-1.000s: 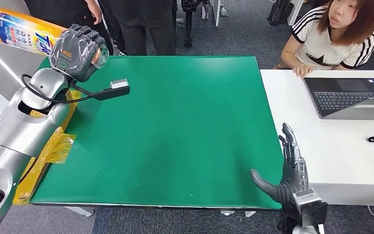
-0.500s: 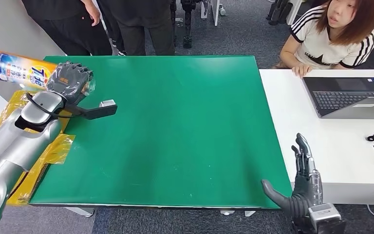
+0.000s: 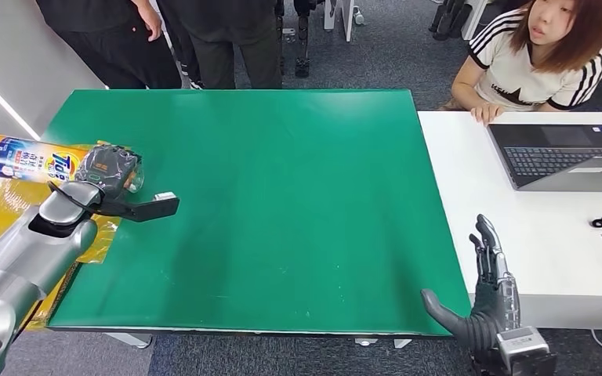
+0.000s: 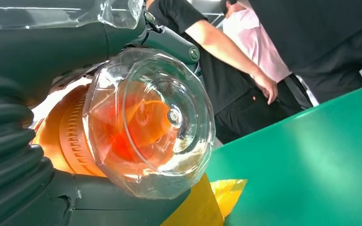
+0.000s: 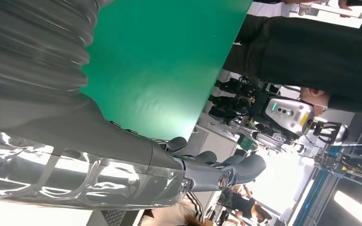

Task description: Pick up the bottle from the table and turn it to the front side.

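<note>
Left hand (image 3: 108,167), at the left edge of the head view: dark fingers wrapped around the neck end of the bottle (image 3: 23,157), gripping it. The bottle lies roughly level, its orange-yellow body and blue-and-white label pointing toward the left edge of the frame, its clear cap end toward the middle. It is held over the upper left corner of the green table (image 3: 282,204), above a sheet of yellow plastic (image 3: 86,239) that shows along the table's left edge. In the left wrist view the clear, faceted cap (image 4: 160,117) faces the camera, with the orange ribbed collar behind it and the hand's grey cover and dark fingers closed on the bottle behind that; whether the bottle touches the table cannot be told. Right hand (image 3: 482,294), at the lower right of the head view: fingers straight and spread apart, thumb out to the side, holding nothing, just off the table's lower right corner beside the white desk (image 3: 517,235). The right wrist view shows the same outstretched fingers (image 5: 235,167) with the green surface beyond them. On the white desk, upper right: an open laptop (image 3: 556,157), with a seated person in a striped shirt (image 3: 541,55) behind it. Two people in dark clothes (image 3: 165,39) stand past the table's far edge, upper left.
</note>
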You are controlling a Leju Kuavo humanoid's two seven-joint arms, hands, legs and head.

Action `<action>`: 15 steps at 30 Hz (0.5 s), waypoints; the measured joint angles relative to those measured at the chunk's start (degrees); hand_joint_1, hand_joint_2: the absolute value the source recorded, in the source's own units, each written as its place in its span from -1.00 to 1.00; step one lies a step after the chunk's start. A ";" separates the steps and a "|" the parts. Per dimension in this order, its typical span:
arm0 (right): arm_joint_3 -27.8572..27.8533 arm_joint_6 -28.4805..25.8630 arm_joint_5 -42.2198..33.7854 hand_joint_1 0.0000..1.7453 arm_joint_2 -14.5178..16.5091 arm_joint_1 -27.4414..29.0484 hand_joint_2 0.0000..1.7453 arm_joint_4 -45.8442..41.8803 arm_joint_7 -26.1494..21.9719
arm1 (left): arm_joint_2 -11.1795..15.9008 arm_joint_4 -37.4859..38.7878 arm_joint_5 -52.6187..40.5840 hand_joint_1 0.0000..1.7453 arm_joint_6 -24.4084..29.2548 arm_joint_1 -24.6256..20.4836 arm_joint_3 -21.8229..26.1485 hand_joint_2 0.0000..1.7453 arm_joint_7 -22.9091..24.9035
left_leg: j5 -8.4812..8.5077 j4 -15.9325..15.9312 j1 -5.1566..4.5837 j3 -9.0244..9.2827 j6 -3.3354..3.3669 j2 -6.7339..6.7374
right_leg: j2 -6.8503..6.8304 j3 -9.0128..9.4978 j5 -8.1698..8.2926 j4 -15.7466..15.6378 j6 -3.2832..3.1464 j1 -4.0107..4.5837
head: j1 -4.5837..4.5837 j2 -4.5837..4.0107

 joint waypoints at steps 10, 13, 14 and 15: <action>0.08 2.05 0.75 -1.00 0.07 -3.64 1.00 0.99 1.50 | -1.83 0.33 5.62 1.00 -5.31 3.20 0.00 1.00 -3.14 | 0.00 0.00 0.00 0.00 0.00 0.01 | -0.01 0.00 0.01 0.00 0.01 0.00 | 0.01 0.00; 0.10 2.06 0.91 -1.00 0.09 -4.33 1.00 1.45 1.72 | -1.95 0.28 7.57 1.00 -6.19 4.03 0.00 1.00 -3.21 | 0.00 0.01 0.00 0.00 0.00 0.00 | -0.01 0.00 0.01 0.00 0.01 0.00 | 0.00 0.00; 0.11 2.06 0.92 -1.00 0.09 -4.43 1.00 1.57 1.73 | -1.93 0.29 8.28 1.00 -6.32 4.34 0.00 1.00 -3.28 | 0.00 0.01 0.00 0.00 0.00 -0.01 | -0.02 0.00 0.01 0.00 0.01 0.00 | 0.01 0.00; 0.12 2.06 0.92 -1.00 0.09 -4.50 1.00 1.68 1.71 | -1.86 0.29 8.95 1.00 -6.38 4.70 0.00 1.00 -3.35 | 0.00 0.00 0.00 -0.01 0.00 -0.01 | -0.03 0.00 0.01 0.00 0.01 0.00 | 0.01 0.00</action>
